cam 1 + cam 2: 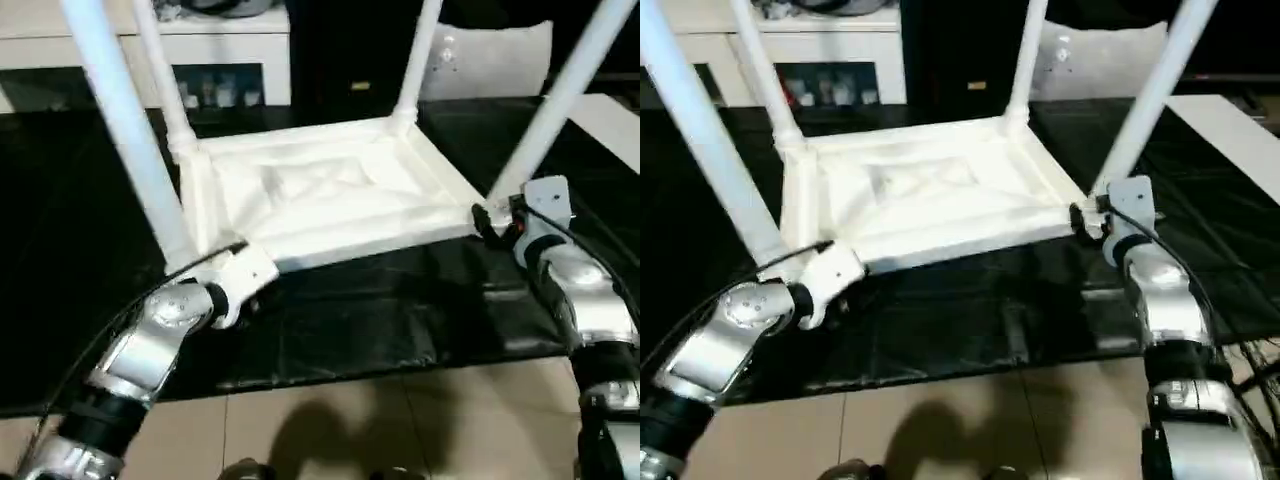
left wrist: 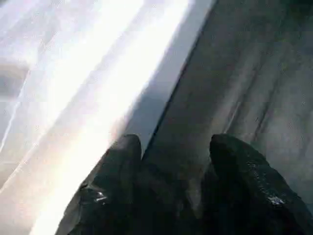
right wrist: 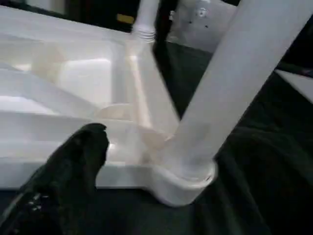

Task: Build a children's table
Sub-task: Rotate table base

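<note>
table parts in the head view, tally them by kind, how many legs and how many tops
legs: 4, all standing up from the corner sockets
table top: 1, lying underside up on the black sheet
total: 5

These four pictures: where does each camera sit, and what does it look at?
Left eye, right eye: on the head, looking down at the upturned table over both silver forearms.
Left wrist: behind the left hand, facing the table's edge and the black mat.
Right wrist: by one finger, facing a corner leg.
All show the table.
</note>
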